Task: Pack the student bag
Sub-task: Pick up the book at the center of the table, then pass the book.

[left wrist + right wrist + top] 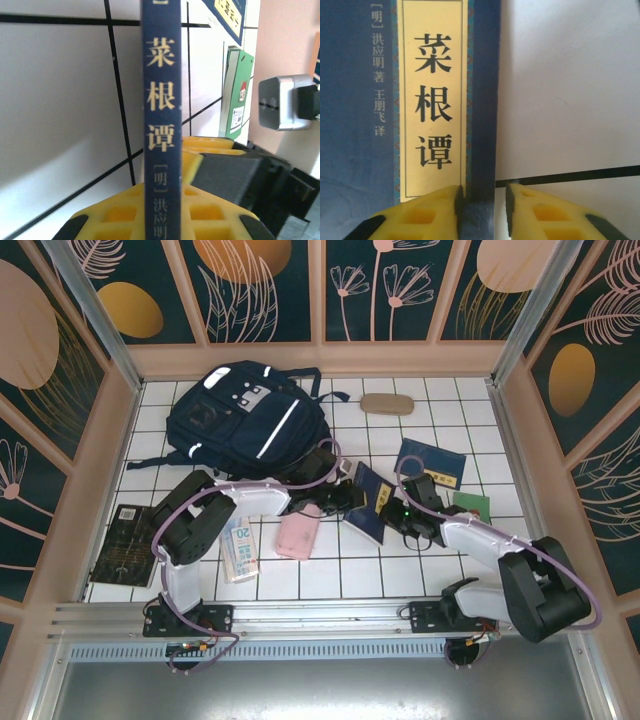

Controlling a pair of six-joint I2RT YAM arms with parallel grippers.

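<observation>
**Ana:** White tiles cover the counter (400, 570), with painted leaf panels (270, 280) fencing it on three sides. Where is the student bag?

**Ben:** The student bag (245, 415) lies flat at the back left, close to the left arm. I cannot tell whether its zip is open.

**Ana:** And the step in hand?

**Ben:** I judge it to be picking up a blue book (372, 502) near the middle of the counter, with both arms reaching to it. In the left wrist view, the book's spine runs down between the yellow pads (120, 215). The left end effector (340, 502) looks clamped on it across its thickness.

**Ana:** And the right one?

**Ben:** The right end effector (482, 200) has the book's edge between its pads. One pad overlaps the cover, and a sliver of white tile shows beside the other. I cannot tell whether it is pinching or only straddling.

**Ana:** What else is waiting?

**Ben:** A second blue book (430, 465), a green booklet (472, 505), a pink pouch (297, 533) and a tan case (387, 403) all lie loose, so packing seems to be at an early stage.

**Ana:** What does the next move call for?

**Ben:** One arm should probably take the book's weight, lift it off the tiles and carry it back to the bag. The other would have to hold the bag's mouth open. A thin book gripped at its edge may swing or slip.
</observation>
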